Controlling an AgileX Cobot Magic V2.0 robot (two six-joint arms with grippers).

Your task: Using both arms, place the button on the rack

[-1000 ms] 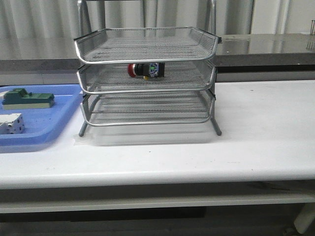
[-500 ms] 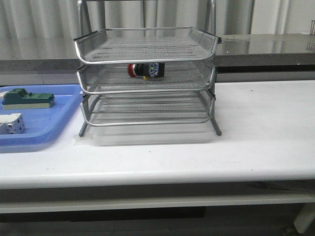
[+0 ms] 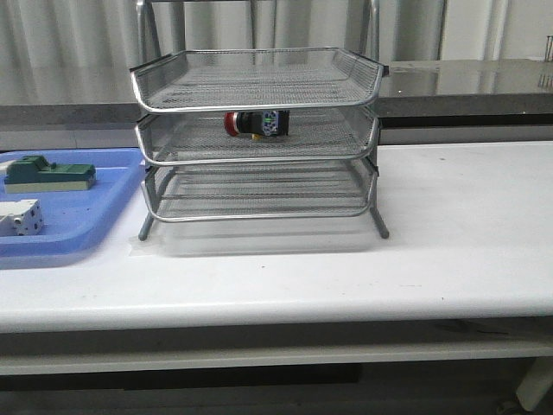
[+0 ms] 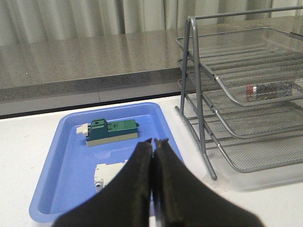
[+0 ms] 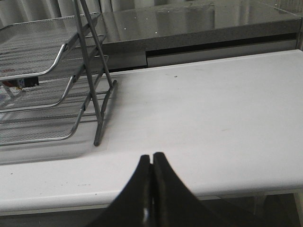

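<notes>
The button, red head to the left and black body, lies on its side on the middle tier of the silver wire rack. It also shows in the left wrist view and partly in the right wrist view. Neither arm appears in the front view. My left gripper is shut and empty, held in front of the blue tray, well apart from the rack. My right gripper is shut and empty in front of the table, right of the rack.
A blue tray lies left of the rack with a green-and-cream block and a white boxy part in it. A grey counter runs behind the white table.
</notes>
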